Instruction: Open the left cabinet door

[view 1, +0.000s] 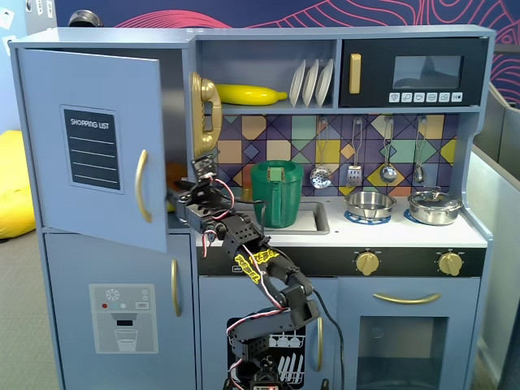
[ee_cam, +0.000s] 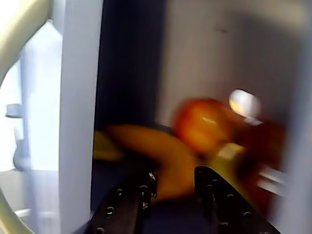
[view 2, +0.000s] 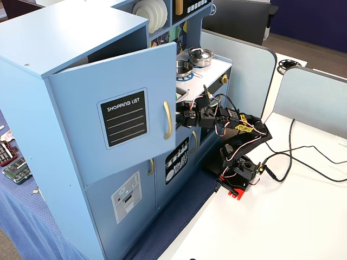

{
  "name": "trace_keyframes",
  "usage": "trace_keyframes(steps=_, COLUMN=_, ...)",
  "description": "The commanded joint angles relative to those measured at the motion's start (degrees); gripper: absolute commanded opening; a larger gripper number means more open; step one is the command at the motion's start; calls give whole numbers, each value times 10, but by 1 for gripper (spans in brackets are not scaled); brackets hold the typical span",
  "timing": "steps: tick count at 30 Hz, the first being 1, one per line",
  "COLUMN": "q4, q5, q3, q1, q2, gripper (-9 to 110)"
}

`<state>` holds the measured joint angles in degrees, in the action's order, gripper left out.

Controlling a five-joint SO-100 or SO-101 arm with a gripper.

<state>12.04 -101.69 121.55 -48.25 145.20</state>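
The left cabinet door (view 1: 89,146), blue-grey with a black "SHOPPING LIST" panel and a vertical gold handle (view 1: 142,185), stands partly open, swung out from the cabinet. It also shows in the other fixed view (view 2: 116,116). My gripper (view 1: 180,197) reaches into the gap just behind the door's free edge, at handle height. In the wrist view the door's edge (ee_cam: 78,97) is a pale vertical band on the left, and my gripper (ee_cam: 175,175) is open and empty. Blurred orange and yellow toy food (ee_cam: 195,126) lies inside the cabinet beyond the fingertips.
Below is the door with the water-dispenser graphic (view 1: 122,317). To the right are a gold toy phone (view 1: 205,110), a green jug (view 1: 276,193) in the sink, pots (view 1: 370,203) on the hob and a microwave (view 1: 414,73). Cables (view 2: 303,157) trail over the white table.
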Motion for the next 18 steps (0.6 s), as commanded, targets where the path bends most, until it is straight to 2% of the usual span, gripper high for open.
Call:
trace_keyframes(steps=1, q4=-4, q5=-32, q3=-40, q1=-99, q2=8, gripper=0)
trace_keyframes(steps=8, q4=25, q5=-60, q3=-42, q1=-232, q2=16, gripper=0)
trace_keyframes(steps=12, q4=35, q5=-64, q3=-39, q1=-258, q2=16, gripper=0)
trace_keyframes(steps=14, q4=45, q5=-44, q3=-19, q1=-210, q2=31, gripper=0)
trace_keyframes(steps=18, q4=108, q5=45, q3=40, q1=-11, q2=67, gripper=0)
